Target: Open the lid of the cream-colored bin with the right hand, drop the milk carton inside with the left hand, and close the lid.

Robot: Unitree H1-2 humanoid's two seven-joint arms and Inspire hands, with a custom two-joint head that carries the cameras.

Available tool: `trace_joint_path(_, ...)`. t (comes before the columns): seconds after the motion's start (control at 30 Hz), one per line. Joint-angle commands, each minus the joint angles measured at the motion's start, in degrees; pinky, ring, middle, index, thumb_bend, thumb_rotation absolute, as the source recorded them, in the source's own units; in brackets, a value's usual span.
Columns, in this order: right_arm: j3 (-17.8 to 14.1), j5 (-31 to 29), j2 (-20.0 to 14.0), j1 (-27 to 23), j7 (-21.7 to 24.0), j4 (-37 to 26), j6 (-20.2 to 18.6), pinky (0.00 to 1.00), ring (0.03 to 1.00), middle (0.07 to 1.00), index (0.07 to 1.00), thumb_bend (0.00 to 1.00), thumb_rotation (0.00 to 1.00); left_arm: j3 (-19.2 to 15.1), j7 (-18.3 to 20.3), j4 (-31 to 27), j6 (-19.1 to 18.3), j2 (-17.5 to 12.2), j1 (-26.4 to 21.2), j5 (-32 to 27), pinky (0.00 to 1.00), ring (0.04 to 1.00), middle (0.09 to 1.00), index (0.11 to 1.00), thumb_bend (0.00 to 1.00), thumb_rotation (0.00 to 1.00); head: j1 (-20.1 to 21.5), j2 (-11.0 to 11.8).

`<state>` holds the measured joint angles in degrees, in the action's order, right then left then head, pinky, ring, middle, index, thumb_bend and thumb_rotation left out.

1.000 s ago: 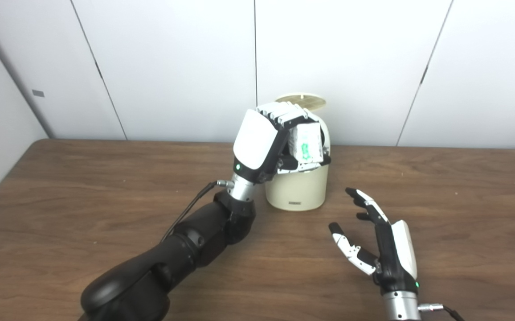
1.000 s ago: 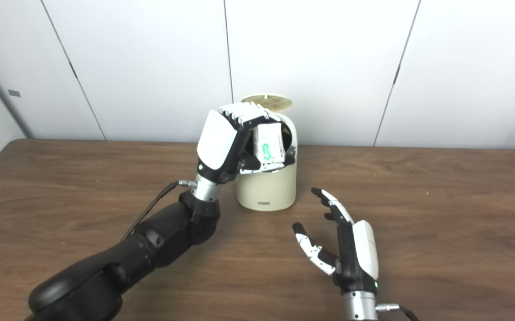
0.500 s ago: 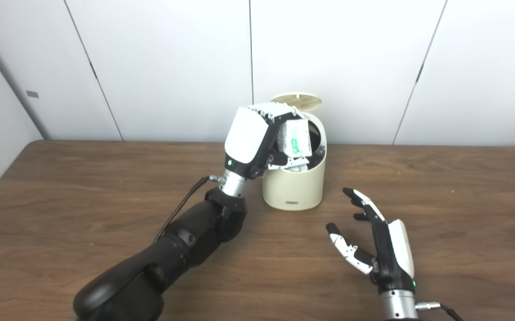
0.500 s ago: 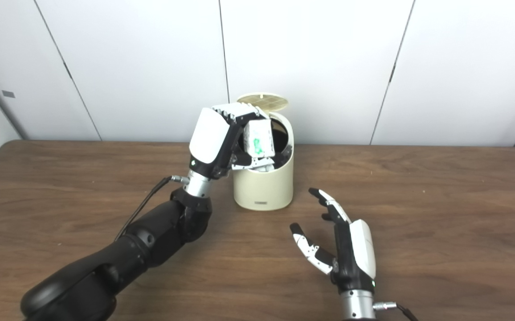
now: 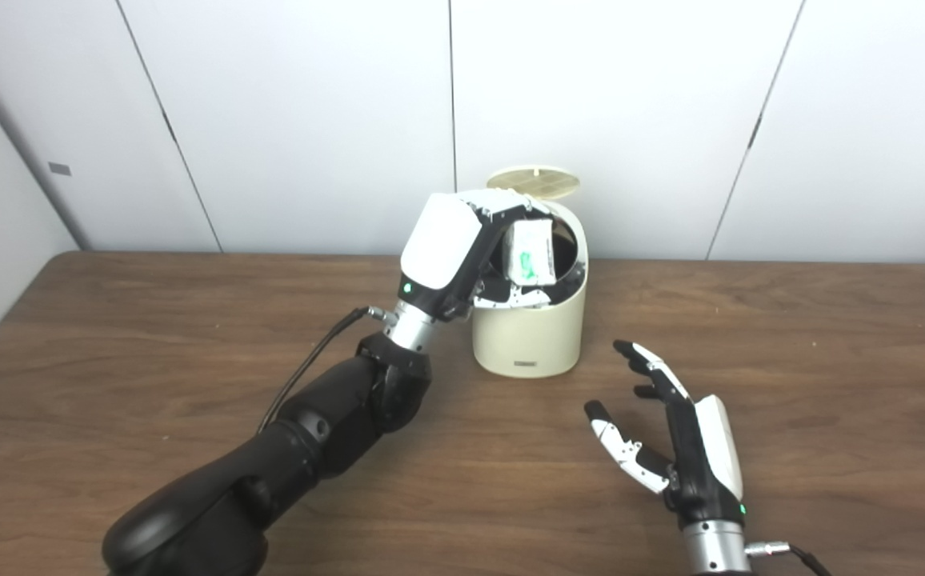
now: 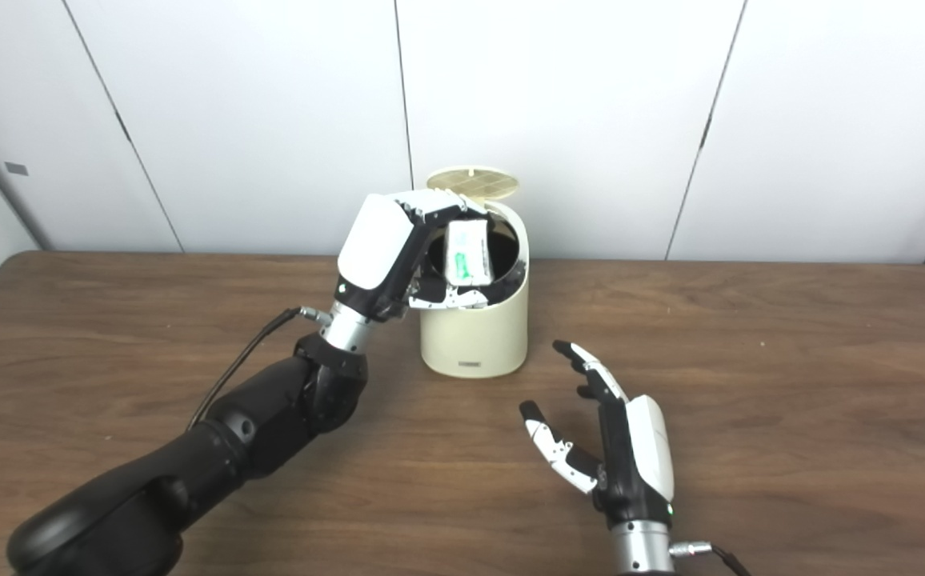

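Note:
The cream-colored bin (image 5: pixel 528 340) stands at the back middle of the table, its round lid (image 5: pixel 533 181) tipped up and open behind the dark mouth. My left hand (image 5: pixel 474 256) reaches over the bin's left rim and is shut on the white milk carton (image 5: pixel 530 253) with green print. The carton sits tilted in the mouth of the bin, fingers above it and thumb beneath. My right hand (image 6: pixel 618 444) rests open above the table in front and to the right of the bin, palm facing left, touching nothing.
The brown wooden table (image 5: pixel 830 360) spreads wide on both sides of the bin. White wall panels (image 5: pixel 310 120) rise directly behind it. A black cable (image 5: pixel 310 364) runs along my left forearm.
The left hand has carried the carton from in front of the bin's rim back into its mouth, tilting it inward. The right hand has barely moved. The camera shifted slightly.

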<state>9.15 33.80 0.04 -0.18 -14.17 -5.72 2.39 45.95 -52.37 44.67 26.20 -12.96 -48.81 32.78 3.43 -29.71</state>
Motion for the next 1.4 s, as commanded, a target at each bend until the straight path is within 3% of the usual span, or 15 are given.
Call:
trace_joint_path(0.0, 0.2, 0.2, 0.2, 0.3, -0.1, -0.7, 0.2, 0.71, 0.829, 0.841, 0.819, 0.19, 0.39, 0.1, -0.8, -1.6, 0.7, -0.6, -2.2, -0.7, 0.48, 0.568, 0.603, 0.616, 1.00, 0.32, 0.1, 0.0)
trace_joint_path(0.17, 0.2, 0.0, 0.1, 0.3, 0.1, -0.9, 0.2, 0.72, 0.830, 0.845, 0.820, 0.20, 0.34, 0.1, -0.7, -1.8, 0.7, -0.7, -2.1, -1.0, 0.50, 0.589, 0.621, 0.631, 1.00, 0.32, -0.1, -0.2)
trace_joint_path(0.77, 0.4, 0.1, 0.3, 0.2, -0.2, -0.5, 0.3, 0.72, 0.831, 0.844, 0.817, 0.20, 0.37, -0.2, 0.6, -3.4, 0.7, -1.3, -1.3, -3.0, 0.49, 0.587, 0.619, 0.628, 1.00, 0.30, -0.1, -0.3)
trace_joint_path(0.87, 0.2, 0.0, 0.5, 0.1, -0.5, -0.5, 0.4, 0.72, 0.828, 0.841, 0.813, 0.20, 0.37, -1.2, -0.9, -8.1, 0.7, -2.4, 1.0, -4.1, 0.47, 0.575, 0.612, 0.614, 0.95, 0.37, -0.1, -0.3)
trace_joint_path(0.9, 0.0, -0.2, 0.5, 0.0, -0.5, -0.5, 0.4, 0.72, 0.827, 0.840, 0.810, 0.20, 0.36, -1.8, -1.7, -10.8, 0.7, -3.0, 2.1, -4.7, 0.46, 0.563, 0.603, 0.610, 0.85, 0.50, -0.2, -0.6)
trace_joint_path(1.03, -0.1, -0.2, 0.2, -0.4, -0.5, -0.1, 0.7, 0.72, 0.825, 0.840, 0.811, 0.20, 0.34, -4.7, -2.3, -22.3, 0.7, -5.7, 6.8, -6.9, 0.48, 0.560, 0.592, 0.612, 0.69, 0.71, -0.6, -0.2)
trace_joint_path(1.1, -0.3, -0.4, -0.1, -0.7, -0.6, 0.4, 1.0, 0.71, 0.824, 0.838, 0.810, 0.20, 0.35, -6.1, -1.4, -27.3, 0.7, -7.0, 9.0, -8.6, 0.50, 0.571, 0.594, 0.622, 0.64, 0.72, -0.6, -0.1)
trace_joint_path(1.37, -1.1, -2.0, -1.6, -1.7, -1.4, 3.0, 3.0, 0.71, 0.826, 0.838, 0.811, 0.20, 0.38, -15.0, 6.6, -43.9, 0.7, -10.9, 21.2, -12.4, 0.52, 0.576, 0.597, 0.640, 0.57, 0.66, 0.3, 1.0)
